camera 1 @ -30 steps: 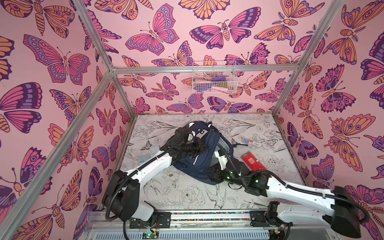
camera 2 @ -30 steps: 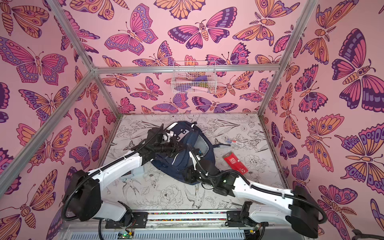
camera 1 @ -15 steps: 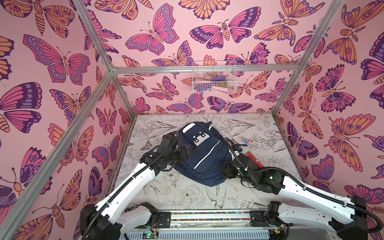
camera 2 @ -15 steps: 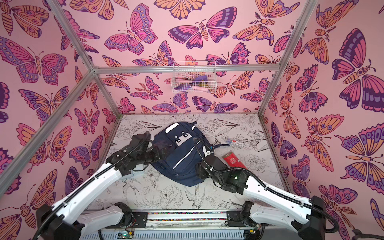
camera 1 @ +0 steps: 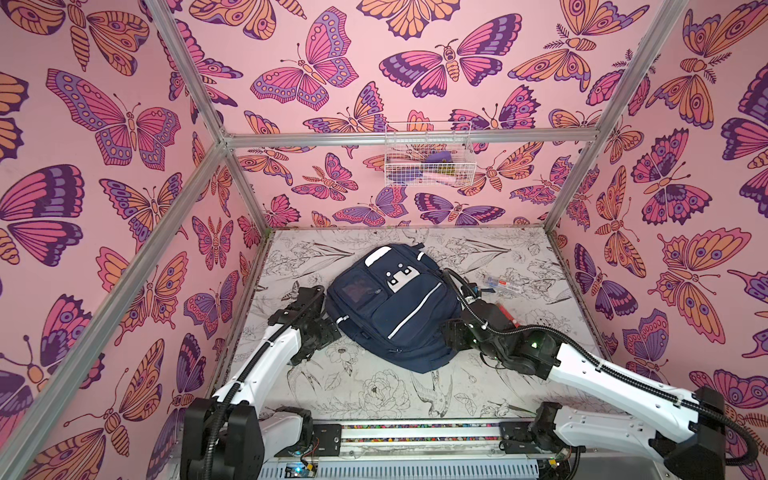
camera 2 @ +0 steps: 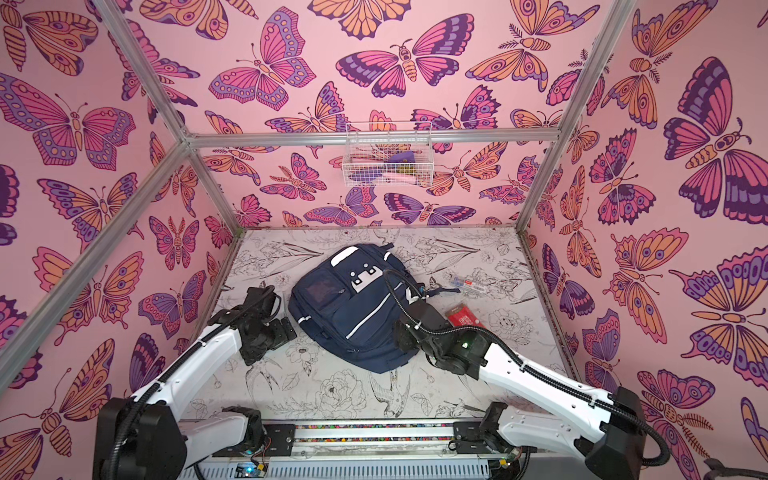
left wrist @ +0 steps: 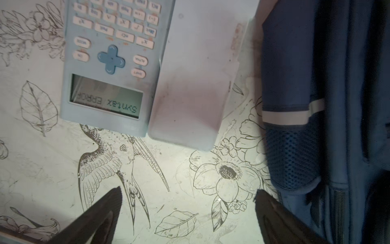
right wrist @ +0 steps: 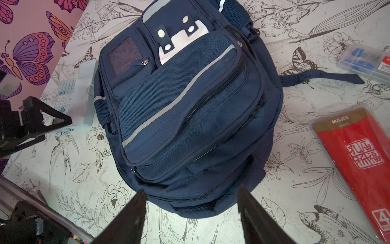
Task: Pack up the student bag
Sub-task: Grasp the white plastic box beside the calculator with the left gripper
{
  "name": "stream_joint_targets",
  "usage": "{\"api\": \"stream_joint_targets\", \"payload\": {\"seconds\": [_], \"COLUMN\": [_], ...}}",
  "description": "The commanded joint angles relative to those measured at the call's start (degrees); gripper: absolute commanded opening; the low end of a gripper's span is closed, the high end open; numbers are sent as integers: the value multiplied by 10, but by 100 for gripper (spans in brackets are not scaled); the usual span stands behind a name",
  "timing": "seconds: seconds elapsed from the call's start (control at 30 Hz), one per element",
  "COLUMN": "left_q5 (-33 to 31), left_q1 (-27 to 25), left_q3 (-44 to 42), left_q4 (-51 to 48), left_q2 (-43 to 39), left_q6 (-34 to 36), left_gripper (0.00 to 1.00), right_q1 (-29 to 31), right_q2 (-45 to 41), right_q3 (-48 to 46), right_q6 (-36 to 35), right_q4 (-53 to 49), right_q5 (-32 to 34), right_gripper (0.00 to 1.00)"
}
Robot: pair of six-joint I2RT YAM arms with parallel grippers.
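Observation:
The student bag (camera 1: 395,316) (camera 2: 353,316) lies flat mid-table, front pockets up, navy with white stripes and a white patch. My left gripper (camera 1: 326,332) (camera 2: 286,328) hovers just off its left side. It is open (left wrist: 188,190), with only bare table between its fingers and the bag's mesh side pocket (left wrist: 295,160) beside one fingertip. My right gripper (camera 1: 451,332) (camera 2: 401,332) is at the bag's right side and is open too (right wrist: 191,189). The bag's bottom edge (right wrist: 190,202) shows between its fingers, untouched.
A light blue calculator (left wrist: 109,74) (right wrist: 65,93) and its cover (left wrist: 190,84) lie left of the bag. On the bag's right are a red packet (camera 2: 463,318) (right wrist: 363,160) and a clear pen box (camera 1: 505,284) (right wrist: 365,61). A wire basket (camera 1: 428,160) hangs on the back wall.
A second ago both grippers were on the bunched-up bag. The left one has opened, both arms have drawn back to the sides, and the bag now lies flat.

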Motion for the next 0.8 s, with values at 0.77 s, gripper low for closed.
{"api": "stream_joint_targets", "payload": {"seconds": [0.77], "left_q5": [49], "left_q1": [36], "left_q3": [16], "left_q4": [106], "left_q2": [154], "left_q6": [14], "left_gripper": [85], "right_q1": [-9], "right_q2": [6], "right_q3": [8], "right_q6": [7], "right_q4": [-10], "right_q5": [-12], "right_gripper": [61]}}
